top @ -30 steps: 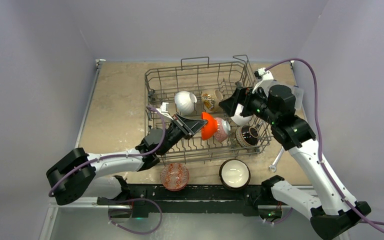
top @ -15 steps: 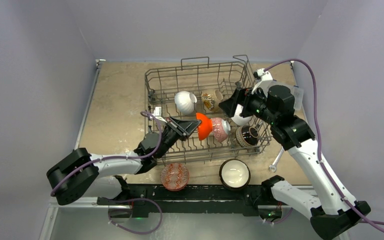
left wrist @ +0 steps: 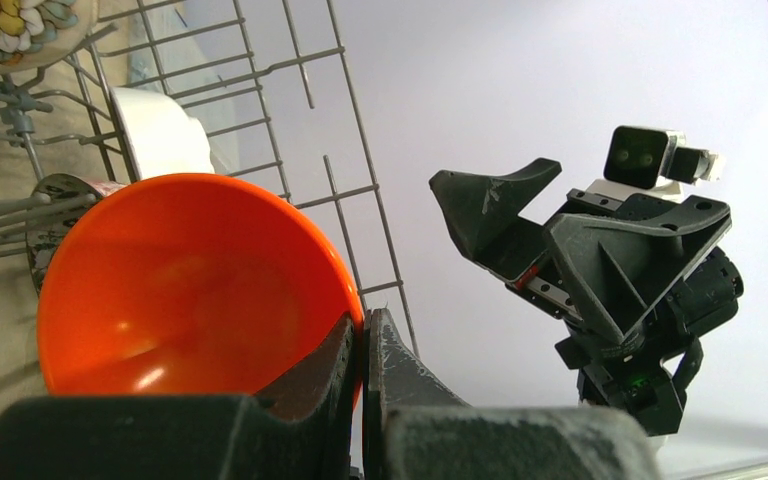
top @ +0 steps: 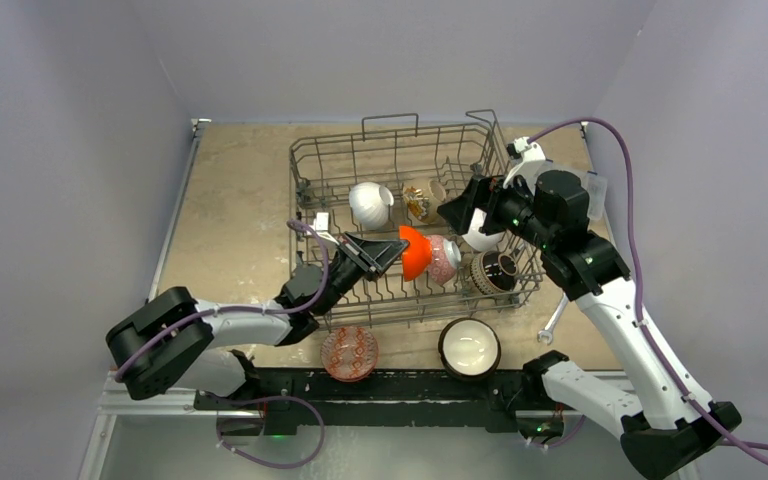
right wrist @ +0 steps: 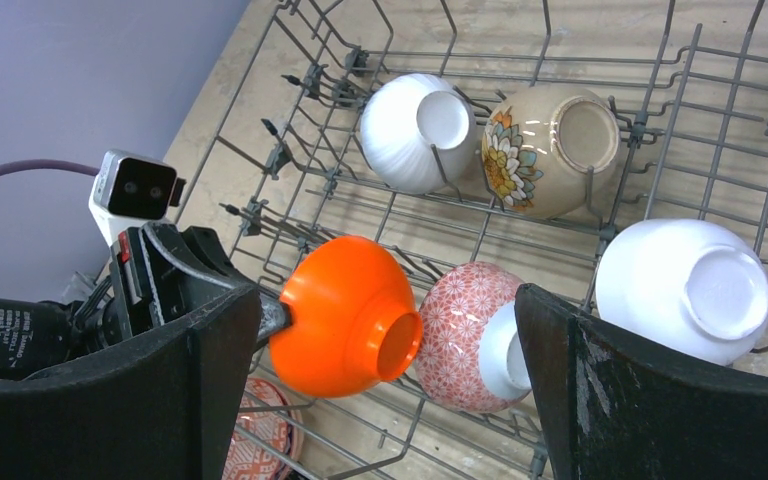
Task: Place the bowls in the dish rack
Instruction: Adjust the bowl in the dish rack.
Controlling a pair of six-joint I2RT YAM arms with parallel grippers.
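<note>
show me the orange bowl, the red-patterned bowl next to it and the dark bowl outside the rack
orange bowl (right wrist: 345,315), right wrist view, outer wall
red-patterned bowl (right wrist: 460,335), right wrist view, outer wall
dark bowl (top: 470,348), top external view, cream inside

Beige table (top: 230,200) — dish rack (top: 390,160), red-patterned bowl (top: 349,353), dark cream-lined bowl (top: 469,347), wrench (top: 552,319)

Smooth orange bowl (right wrist: 345,315) with a soft sheen (plastic by the look), white bowl (right wrist: 415,130) glossy, dish rack (top: 400,160) thin grey coated metal wire, table (top: 230,210) matt mottled beige stone-look surface, left end effector (left wrist: 362,335) matt black grainy plastic.
</note>
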